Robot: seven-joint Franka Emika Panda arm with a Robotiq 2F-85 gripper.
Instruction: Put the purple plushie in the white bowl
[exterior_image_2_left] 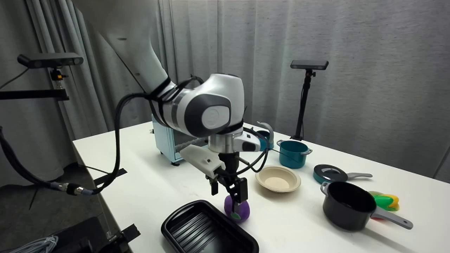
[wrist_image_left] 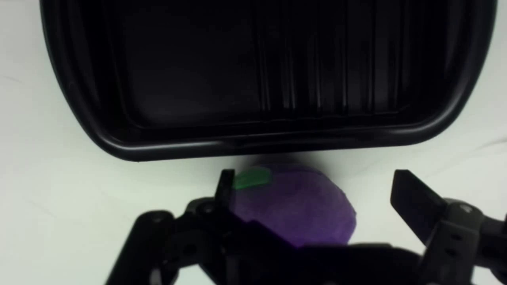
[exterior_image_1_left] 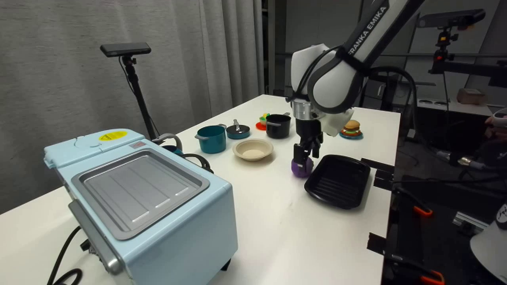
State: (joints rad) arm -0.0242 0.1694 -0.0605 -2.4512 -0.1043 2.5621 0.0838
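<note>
The purple plushie (exterior_image_1_left: 297, 171) is roundish with a small green patch and sits on the white table. It also shows in an exterior view (exterior_image_2_left: 244, 211) and in the wrist view (wrist_image_left: 297, 206). My gripper (wrist_image_left: 313, 174) is open around it, pointing down. In the wrist view the plushie lies between the fingers, close to or touching the left finger, with a gap to the right finger. Its lower part is hidden by the gripper. The white bowl (exterior_image_1_left: 253, 152) is shallow and cream with a tan inside. It stands apart from the plushie and also shows in an exterior view (exterior_image_2_left: 277, 181).
A black ribbed tray (exterior_image_1_left: 338, 180) lies right beside the plushie. A teal pot (exterior_image_1_left: 212, 139), a lidded pan (exterior_image_1_left: 238, 131) and a black pot (exterior_image_1_left: 278, 126) stand near the bowl. A toy burger (exterior_image_1_left: 351, 128) and a light blue toaster oven (exterior_image_1_left: 190, 237) are on the table.
</note>
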